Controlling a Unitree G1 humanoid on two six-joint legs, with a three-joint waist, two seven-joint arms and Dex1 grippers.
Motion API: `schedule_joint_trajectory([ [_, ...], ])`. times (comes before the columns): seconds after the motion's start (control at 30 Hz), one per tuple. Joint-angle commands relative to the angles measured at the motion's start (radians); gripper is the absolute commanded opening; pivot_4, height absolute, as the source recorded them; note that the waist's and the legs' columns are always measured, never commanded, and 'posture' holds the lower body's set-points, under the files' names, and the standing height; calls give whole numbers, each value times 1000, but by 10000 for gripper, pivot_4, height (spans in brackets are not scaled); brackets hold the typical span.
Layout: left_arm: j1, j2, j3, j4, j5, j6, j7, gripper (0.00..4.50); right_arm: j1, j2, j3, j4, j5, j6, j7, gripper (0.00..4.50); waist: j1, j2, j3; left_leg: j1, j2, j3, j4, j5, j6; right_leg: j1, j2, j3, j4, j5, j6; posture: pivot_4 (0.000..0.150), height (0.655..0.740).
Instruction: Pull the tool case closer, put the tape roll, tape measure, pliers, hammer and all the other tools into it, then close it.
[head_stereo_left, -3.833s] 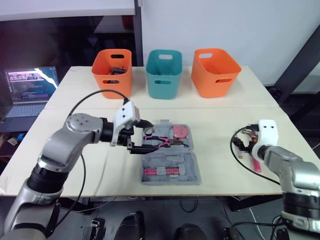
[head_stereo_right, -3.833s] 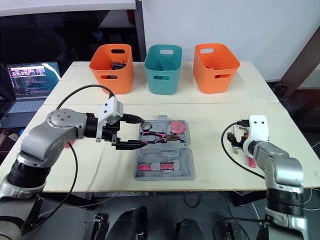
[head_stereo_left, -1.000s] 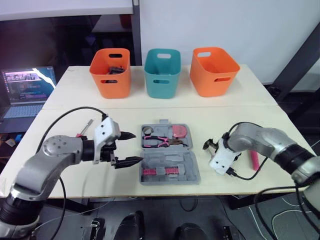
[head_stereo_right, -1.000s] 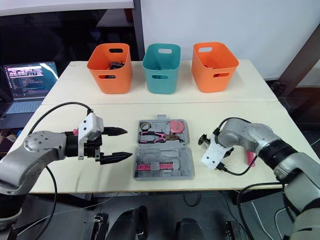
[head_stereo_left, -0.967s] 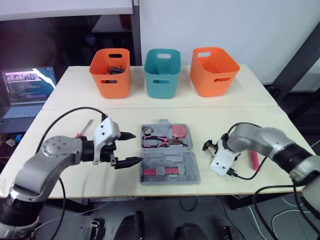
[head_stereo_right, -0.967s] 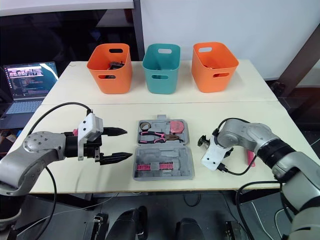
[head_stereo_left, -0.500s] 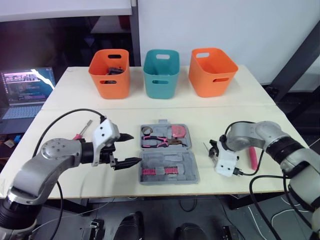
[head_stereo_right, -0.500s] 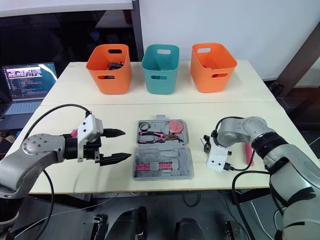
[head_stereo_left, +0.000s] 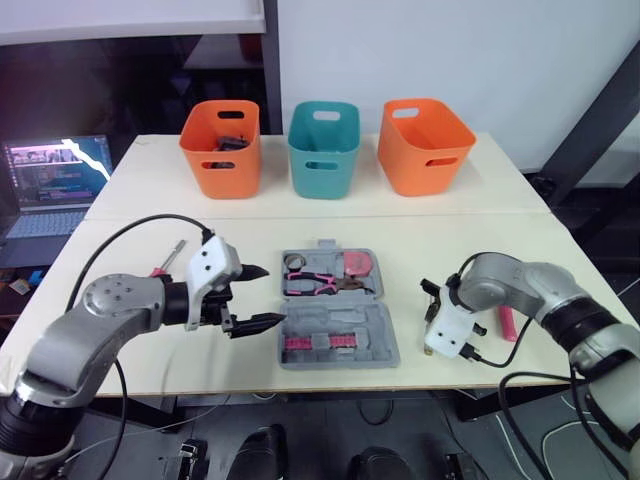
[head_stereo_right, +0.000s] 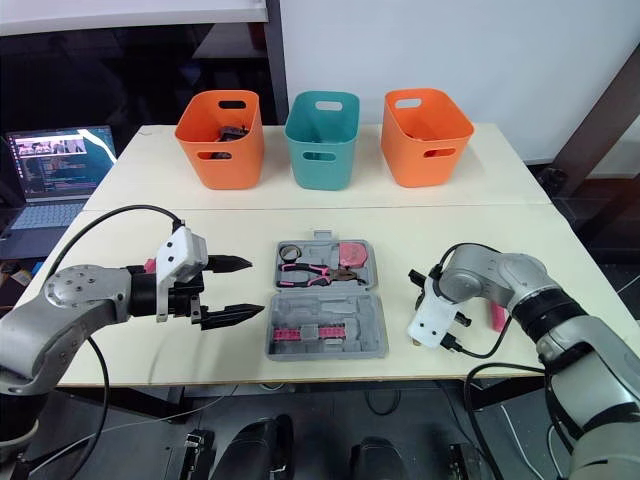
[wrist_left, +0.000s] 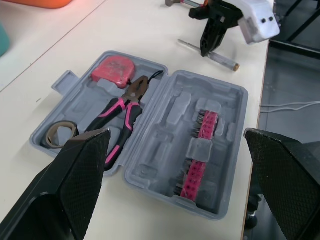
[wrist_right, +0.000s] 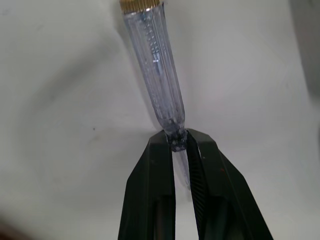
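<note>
The right gripper is seen with its two fingers drawn almost together, pinched on the thin neck of a clear-handled screwdriver. The handle is carried out to one side of the fingertips, crosswise to them, with the brass cap farthest away. It appears to lie on or just over the table. In the head views the open tool case is found at about 9 o'clock of this gripper, near but apart, so a short carry toward 9 o'clock by the right arm is judged to be what is called for. The case's free slots are seen in its near half, at 6 o'clock of the pliers. They appear to be laid along the 3-to-9 line, so the screwdriver's long axis would have to be turned to match. The left gripper is held wide open and empty at 9 o'clock of the case. A pink-handled tool is seen on the table at 3 o'clock of the right gripper
</note>
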Motion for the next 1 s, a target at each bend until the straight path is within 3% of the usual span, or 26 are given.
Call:
schedule_joint_trajectory([
  [0.03, -18, 6, 7, -3, -4, -14, -8, 45000, 75, 54, -186, -170, 160, 528, 141, 218, -1, 0, 0, 0, 0, 0, 0, 0, 0, 0, 0, 0, 0, 0, 0, 1500, 7400],
  [0.2, -21, 7, 3, 10, 3, -26, -18, 45000, 174, 67, -341, -341, 214, 1064, 171, 218, 9, 2, 1, -4, -1, -1, 2, -3, 5, -3, -1, -2, 1, 0, 0, 1500, 7400],
  [0.33, -35, -11, -2, 29, 13, -51, -21, 45000, 196, 163, -476, -397, 291, 1533, 81, 218, 5, 2, 1, -5, -1, -1, 3, -5, 8, -3, -2, -2, 1, 0, 0, 1500, 7400],
  [0.43, -40, -19, 3, 31, 4, -61, -28, 45000, 185, 227, -540, -418, 341, 1749, -6, 218, 0, 2, 1, -5, -1, -1, 3, -5, 8, -4, -2, -2, 1, 0, 0, 1500, 7400],
  [0.6, -43, -18, 8, 31, -5, -68, -43, 45000, 207, 300, -589, -410, 379, 1825, -204, 218, 0, 2, 1, -5, -1, -1, 1, -5, 8, -6, -2, -2, 1, 0, 0, 1500, 7400],
  [0.77, -61, -21, -1, 42, 1, -69, -52, 45000, 228, 363, -621, -386, 423, 1732, -371, 218, 1, 2, 1, -5, -1, 0, 1, -5, 8, -5, -2, -2, 1, 0, 0, 1500, 7400],
  [1.0, -89, -21, -15, 68, 6, -77, -73, 45000, 278, 316, -586, -426, 481, 1617, -433, 33457, 0, 1, 1, -5, -2, 0, 2, -5, 8, -6, -2, -2, 1, 0, 1, 1500, 7400],
])
